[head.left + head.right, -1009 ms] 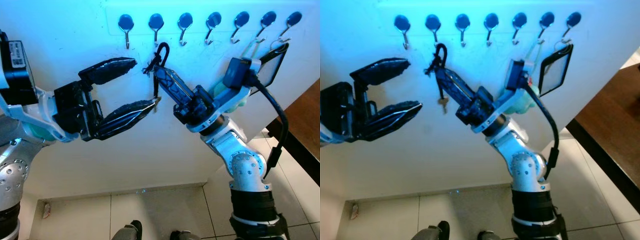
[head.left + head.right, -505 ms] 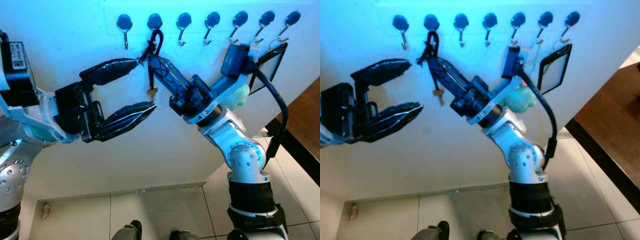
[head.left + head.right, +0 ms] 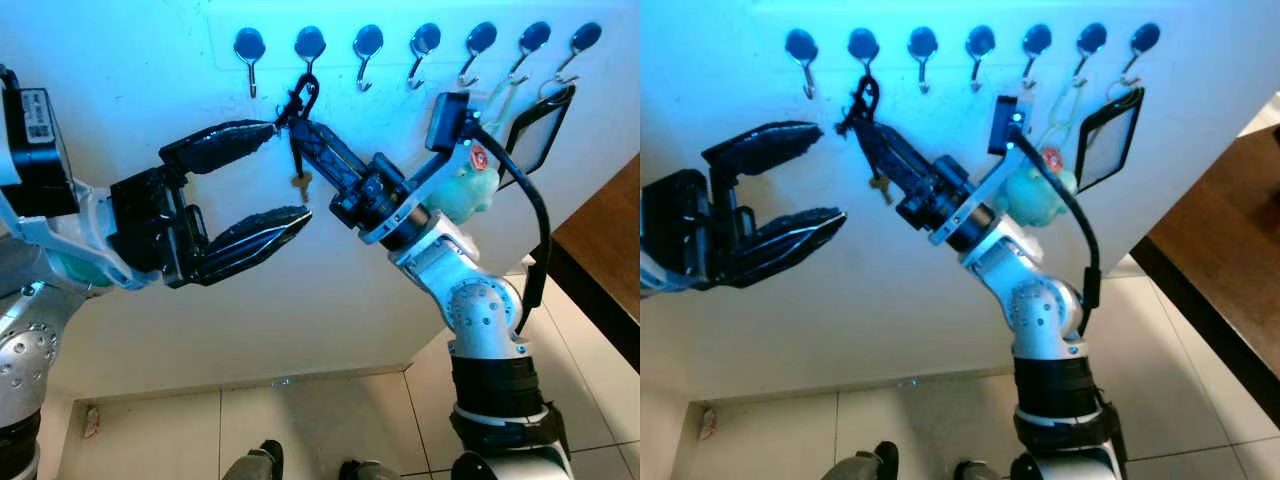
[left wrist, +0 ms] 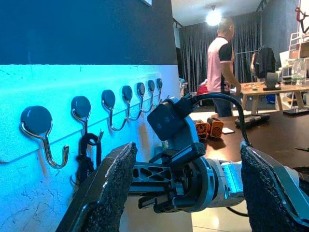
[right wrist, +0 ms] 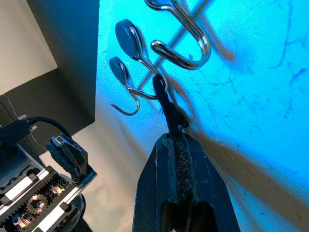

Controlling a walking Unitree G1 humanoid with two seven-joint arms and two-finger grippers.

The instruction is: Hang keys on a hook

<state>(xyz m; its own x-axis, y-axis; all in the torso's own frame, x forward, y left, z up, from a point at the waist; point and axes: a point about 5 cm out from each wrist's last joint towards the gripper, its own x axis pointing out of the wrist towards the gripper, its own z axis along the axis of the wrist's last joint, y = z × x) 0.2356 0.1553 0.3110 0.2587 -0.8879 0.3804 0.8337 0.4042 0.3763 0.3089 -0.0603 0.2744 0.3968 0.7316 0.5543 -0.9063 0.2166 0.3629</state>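
Now that our right gripper (image 3: 300, 128), clamped on the key cord (image 3: 303, 96), has moved to the second hook (image 3: 309, 52), release follows, while our left gripper (image 3: 285, 170) waits spread wide

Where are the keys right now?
In the left eye view, the keys dangle from a black loop by the second hook from the left, held by the right claw.

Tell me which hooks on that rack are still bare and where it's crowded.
Bare: the first hook at the robot's left end, and the third hook and fourth hook, between the key loop and the badge holder. Crowded: the second hook, where the right gripper holds the loop, and the right end, with the badge and green toy.
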